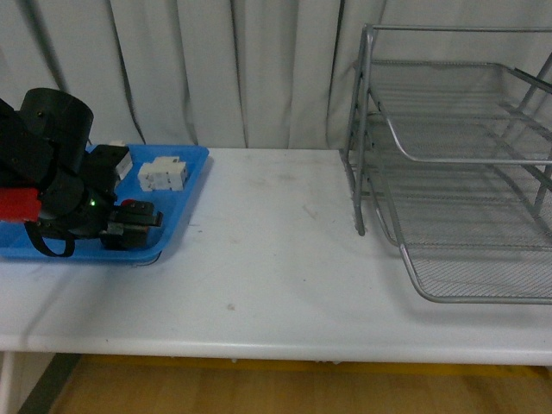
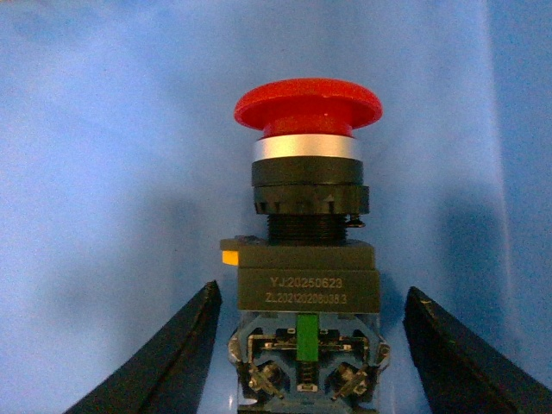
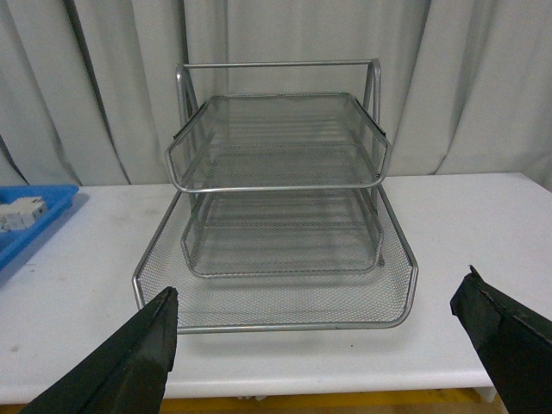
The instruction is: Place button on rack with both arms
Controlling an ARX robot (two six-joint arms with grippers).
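Lying sideways in the blue tray (image 1: 194, 177), the button (image 2: 302, 259) looks like light, rigid plastic. The left gripper (image 2: 312, 297) straddles its blocky body, jaws wide, holding nothing. Those flat sides seem a surer hold than the slick domed cap.

I find the tray (image 1: 194, 185) at left on the desk (image 1: 276, 259), the rack (image 1: 448, 155) at right, well apart. In the tray the button (image 2: 306, 216) lies between the jaws of my left claw (image 2: 310, 291), a block (image 1: 163, 175) beyond.
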